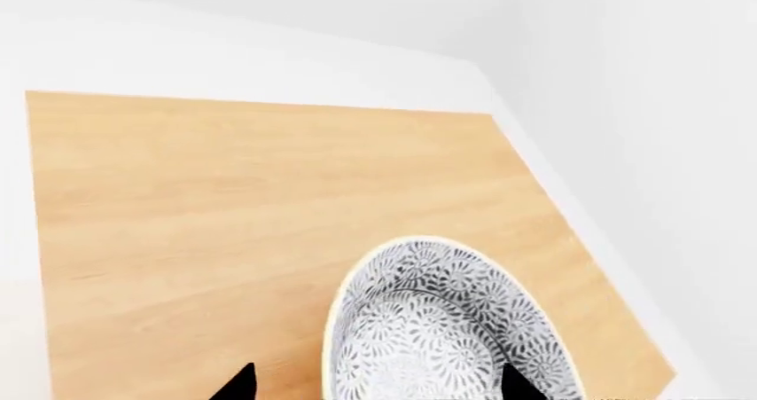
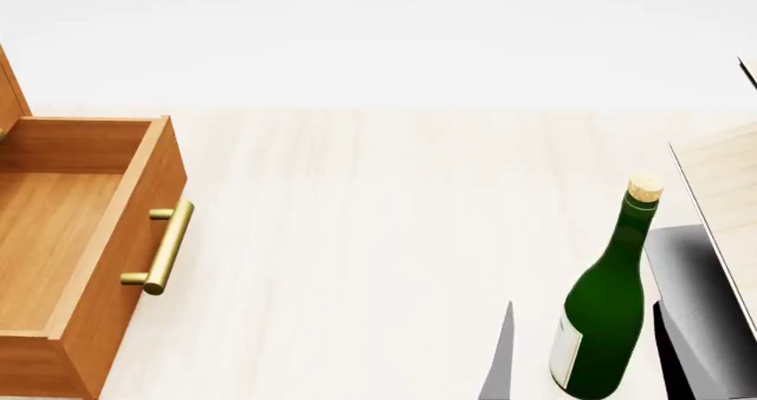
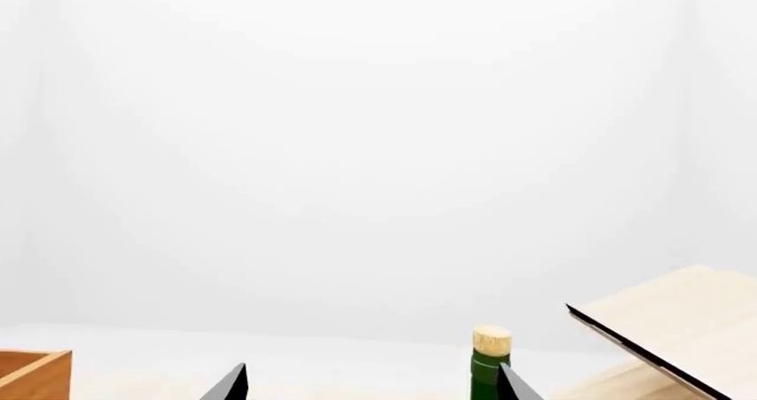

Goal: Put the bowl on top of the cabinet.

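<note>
Above the cabinet top, the left gripper has its fingers spread either side of the bowl; actual grip unclear. Right gripper is spread wide, empty, near the green bottle.

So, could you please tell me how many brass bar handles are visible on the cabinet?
1. A single brass bar handle sits on the front of the open drawer of the orange-brown wooden cabinet, at the head view's left. Other handles may lie outside the frame.
</note>
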`<state>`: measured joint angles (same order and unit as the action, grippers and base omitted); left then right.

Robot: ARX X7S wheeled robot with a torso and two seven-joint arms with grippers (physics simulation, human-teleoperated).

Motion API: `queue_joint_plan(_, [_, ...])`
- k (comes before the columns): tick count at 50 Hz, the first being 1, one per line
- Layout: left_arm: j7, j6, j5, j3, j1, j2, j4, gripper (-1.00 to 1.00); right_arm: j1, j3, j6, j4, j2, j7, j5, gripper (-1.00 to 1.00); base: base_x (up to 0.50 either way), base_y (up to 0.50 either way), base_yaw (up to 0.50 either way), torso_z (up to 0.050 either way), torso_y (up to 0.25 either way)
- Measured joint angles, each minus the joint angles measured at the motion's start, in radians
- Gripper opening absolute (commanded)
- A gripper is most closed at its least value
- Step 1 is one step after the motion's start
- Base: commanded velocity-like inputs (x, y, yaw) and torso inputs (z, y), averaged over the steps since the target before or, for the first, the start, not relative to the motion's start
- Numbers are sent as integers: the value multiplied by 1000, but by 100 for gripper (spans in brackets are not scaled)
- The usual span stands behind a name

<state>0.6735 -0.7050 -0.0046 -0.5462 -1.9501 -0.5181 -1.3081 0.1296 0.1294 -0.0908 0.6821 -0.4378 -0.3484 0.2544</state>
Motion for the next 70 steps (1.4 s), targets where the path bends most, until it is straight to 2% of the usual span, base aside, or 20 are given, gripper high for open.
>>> queue_joint_plan(17, [-16,-30,10,21,9,14,46,100,-2,3,3,-3,-3,-2,1,100,0,0,0,0,0])
queue_joint_plan(23, [-12,-167,-3,1,88,62,294,100,0,4,7,-4,-4,-3,1,100,0,0,0,0,0])
queue_joint_plan(36, [-77,-517,-73,-7,304,173,991,100,6,-3,17,-2,-6,-10,3,100,0,0,0,0,0])
queue_joint_plan(43, [-151,-580,-131,6,496,228,1383,100,14,-24,35,1,-5,-23,7,100,0,0,0,0,0])
queue_joint_plan(48, [-221,-497,-170,-8,700,290,1632,100,23,-45,55,2,-5,-31,9,100,0,0,0,0,0])
queue_joint_plan(53, [-292,-320,-216,-34,930,374,1819,100,29,-63,78,5,-4,-41,3,100,0,0,0,0,0])
queue_joint_plan(60, [-316,40,-275,-13,1263,444,1961,100,36,-89,122,3,5,-60,-19,100,0,0,0,0,0])
queue_joint_plan(70, [-285,589,-325,66,1640,486,1989,100,60,-128,240,-10,31,-86,-54,100,0,0,0,0,0])
